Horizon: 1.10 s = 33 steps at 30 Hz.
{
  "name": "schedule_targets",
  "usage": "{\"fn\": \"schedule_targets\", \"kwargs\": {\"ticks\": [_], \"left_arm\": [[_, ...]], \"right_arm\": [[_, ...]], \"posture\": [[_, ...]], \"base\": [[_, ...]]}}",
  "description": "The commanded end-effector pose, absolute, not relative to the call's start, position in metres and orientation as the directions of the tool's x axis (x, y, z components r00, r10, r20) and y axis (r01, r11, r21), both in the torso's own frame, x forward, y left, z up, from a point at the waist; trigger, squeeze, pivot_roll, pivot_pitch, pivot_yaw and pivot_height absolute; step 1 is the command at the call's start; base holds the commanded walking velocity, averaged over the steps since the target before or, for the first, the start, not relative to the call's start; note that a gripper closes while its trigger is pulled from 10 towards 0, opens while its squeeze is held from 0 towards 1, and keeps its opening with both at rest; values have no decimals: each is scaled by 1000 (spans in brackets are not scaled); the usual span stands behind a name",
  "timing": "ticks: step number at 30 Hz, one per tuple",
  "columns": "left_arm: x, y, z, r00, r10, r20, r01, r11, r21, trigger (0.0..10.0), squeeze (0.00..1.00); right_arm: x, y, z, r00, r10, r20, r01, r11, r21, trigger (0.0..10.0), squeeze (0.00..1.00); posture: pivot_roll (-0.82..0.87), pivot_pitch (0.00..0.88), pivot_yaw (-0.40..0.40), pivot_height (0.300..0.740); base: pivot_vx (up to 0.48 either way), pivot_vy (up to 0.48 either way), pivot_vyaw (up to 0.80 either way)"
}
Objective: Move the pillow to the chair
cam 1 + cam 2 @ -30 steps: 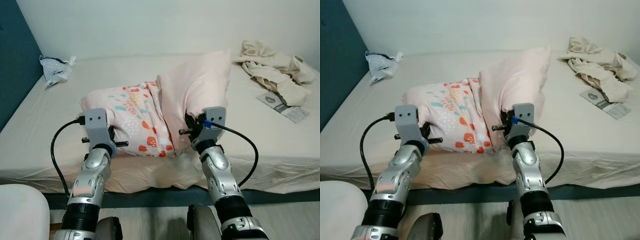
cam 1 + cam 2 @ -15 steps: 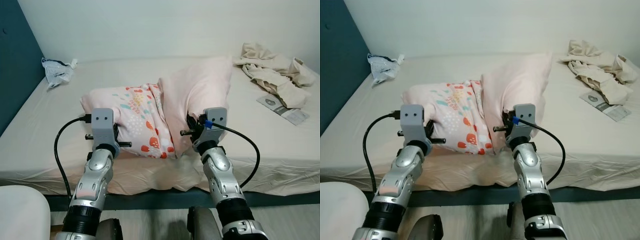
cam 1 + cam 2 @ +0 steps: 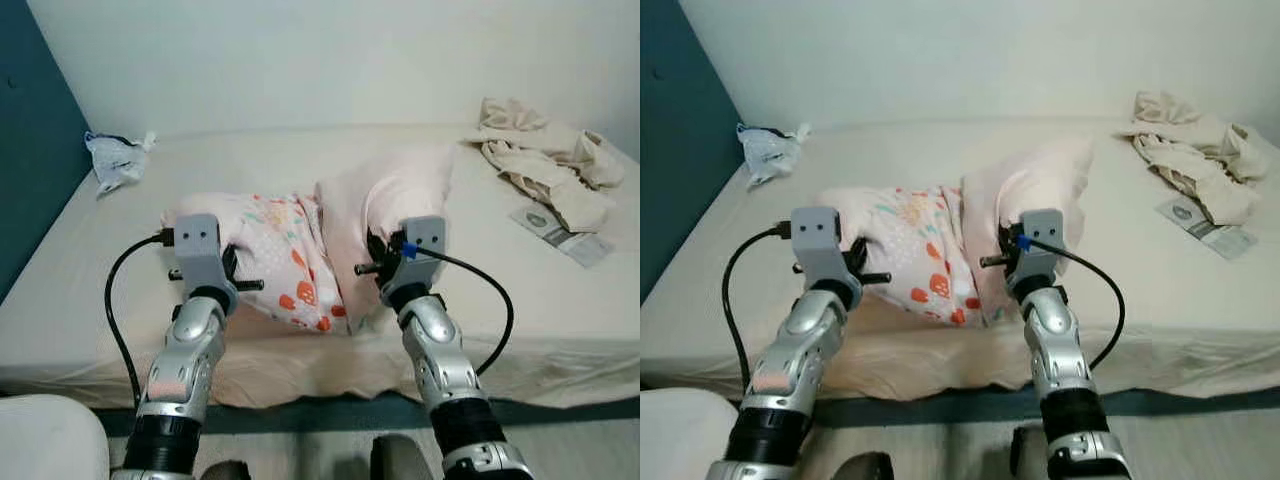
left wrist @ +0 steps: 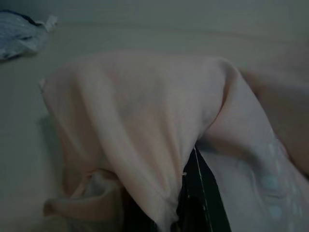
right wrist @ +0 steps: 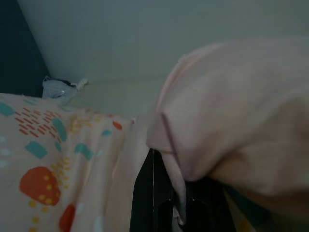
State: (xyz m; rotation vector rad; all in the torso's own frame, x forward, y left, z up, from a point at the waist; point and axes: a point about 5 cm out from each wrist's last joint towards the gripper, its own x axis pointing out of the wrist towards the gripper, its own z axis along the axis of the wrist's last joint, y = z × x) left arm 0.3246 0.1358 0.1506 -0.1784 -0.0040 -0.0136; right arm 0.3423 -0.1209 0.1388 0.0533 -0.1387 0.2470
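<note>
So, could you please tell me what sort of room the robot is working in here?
Most likely a bedroom. A wide bed with a pale sheet spans the view, a pink patterned pillow is on it, and crumpled beige bedding or clothes lie at its far corner.

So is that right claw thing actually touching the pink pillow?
Touching. In the right wrist view the pillow's pink fabric is pinched between the right gripper's black jaws; the left eye view shows it pressed into the pillow's side.
</note>
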Motion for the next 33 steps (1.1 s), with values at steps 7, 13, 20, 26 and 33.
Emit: {"fn": "schedule_targets", "kwargs": {"ticks": [7, 13, 20, 26, 33], "left_arm": [[319, 133, 160, 997, -39, 64, 50, 983, -176, 10000, 0], [319, 134, 163, 995, -25, 95, 40, 987, -153, 10000, 0], [318, 134, 164, 995, -23, 98, 37, 988, -148, 10000, 0], [317, 135, 163, 995, -22, 94, 36, 989, -145, 10000, 0], [313, 139, 147, 999, -16, 29, 18, 997, -79, 10000, 0]], "right_arm": [[342, -108, 149, 937, 305, 170, -309, 951, 1, 10000, 0], [343, -107, 150, 936, 310, 168, -315, 949, -2, 10000, 0], [342, -106, 150, 935, 315, 163, -319, 948, -3, 10000, 0], [342, -106, 148, 937, 313, 153, -315, 949, -13, 10000, 0], [338, -103, 130, 939, 336, 70, -333, 941, -56, 10000, 0]], "posture": [[10, 43, -19, 717], [12, 48, -26, 737], [15, 52, -27, 740], [15, 53, -25, 740], [14, 57, -24, 740]], "base": [[0, 0, 0], [0, 0, 0], [0, 0, 0], [0, 0, 0], [0, 0, 0]]}}
